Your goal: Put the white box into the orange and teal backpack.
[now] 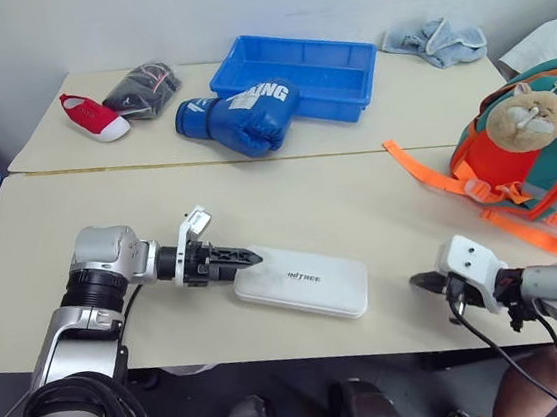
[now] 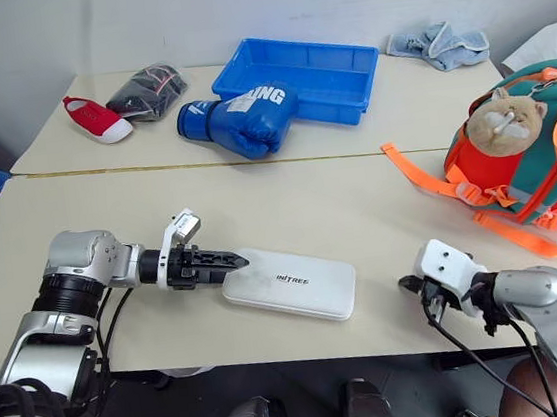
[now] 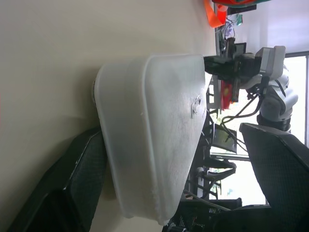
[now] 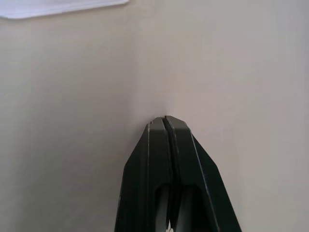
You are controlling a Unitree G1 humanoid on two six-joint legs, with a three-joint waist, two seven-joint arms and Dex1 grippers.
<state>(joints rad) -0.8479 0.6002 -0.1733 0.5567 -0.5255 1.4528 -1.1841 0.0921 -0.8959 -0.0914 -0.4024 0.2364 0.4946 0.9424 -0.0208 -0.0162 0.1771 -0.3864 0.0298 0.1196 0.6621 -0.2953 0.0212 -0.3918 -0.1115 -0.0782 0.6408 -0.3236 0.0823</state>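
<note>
While the white box lies flat on the near cream table, close to its front edge, the left gripper sits at the box's left end with its 2 black fingers spread wide. In the left wrist view the box's end fills the space between those fingers, one on either side of it; whether they actually press on the plastic I cannot tell. Small dark lettering shows on the box's top face.

To the right of the box and apart from it, the right gripper is low over the table with its tip pointing toward the box, clenched and holding nothing; in the right wrist view its 2 fingers meet tip to tip over bare tabletop.

Well off to the right of the box, the orange and teal backpack rests near the table's right edge, a tan plush cat head on its front and an orange strap trailing toward the middle.

On the far table lie a blue boxing glove, a blue tray, a red shoe, a dark bagged item and a pale blue cloth.
</note>
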